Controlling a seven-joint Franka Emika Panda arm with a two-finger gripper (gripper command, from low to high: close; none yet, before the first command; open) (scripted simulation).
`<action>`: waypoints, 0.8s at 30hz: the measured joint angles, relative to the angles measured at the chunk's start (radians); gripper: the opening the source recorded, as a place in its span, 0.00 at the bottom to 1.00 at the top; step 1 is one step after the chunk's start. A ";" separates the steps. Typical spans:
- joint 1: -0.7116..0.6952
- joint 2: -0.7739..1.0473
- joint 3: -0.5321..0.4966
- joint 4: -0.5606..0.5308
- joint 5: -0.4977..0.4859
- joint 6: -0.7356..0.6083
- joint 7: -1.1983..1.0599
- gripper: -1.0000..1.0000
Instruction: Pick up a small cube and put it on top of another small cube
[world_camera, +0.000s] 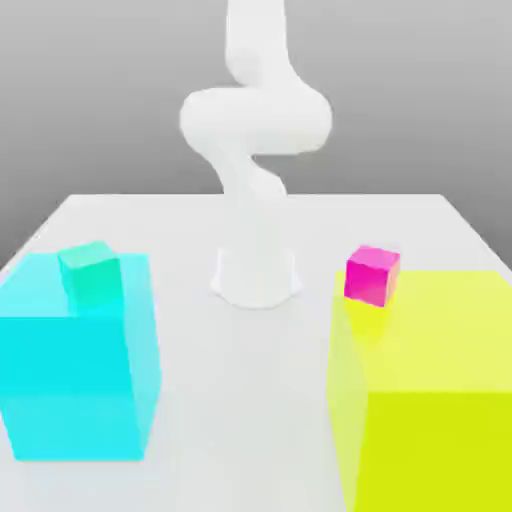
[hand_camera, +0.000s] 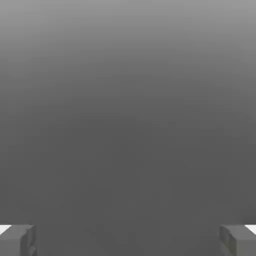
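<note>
From where the exterior view looks, the white arm (world_camera: 255, 130) rises from its base at the middle of the worktop (world_camera: 250, 400) and coils upward. On the exterior view's left, a big translucent cyan block (world_camera: 75, 380) stands near the front edge, and the small teal cube (world_camera: 90, 275) rests on its top at the back. On the exterior view's right, a large yellow-green block (world_camera: 430, 390) fills the front corner, with a small magenta cube (world_camera: 372, 275) touching its rear corner; I cannot tell whether that cube sits on the block or on the worktop just behind it. I can make out these two small cubes; whether any other small cube is hidden behind one of the big blocks, I cannot tell.

In the hand view, two grey fingers (hand_camera: 17, 241) stand wide apart at opposite sides with nothing between them, so the gripper (hand_camera: 128, 242) is open and empty. Beyond them lies plain grey background, which suggests the hand points away from the worktop.

By my judgement the task is barely started: no approach has been made. The next move calls for swinging the hand down toward the worktop, going to one of the two small cubes, and lowering the spread fingers squarely around it.
</note>
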 joint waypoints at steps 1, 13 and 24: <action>0.025 0.014 0.013 -0.003 -0.007 0.013 -0.034 0.50; 0.346 0.223 0.110 -0.089 -0.083 0.188 -0.510 0.50; 0.634 0.418 0.188 -0.172 -0.132 0.349 -0.967 0.50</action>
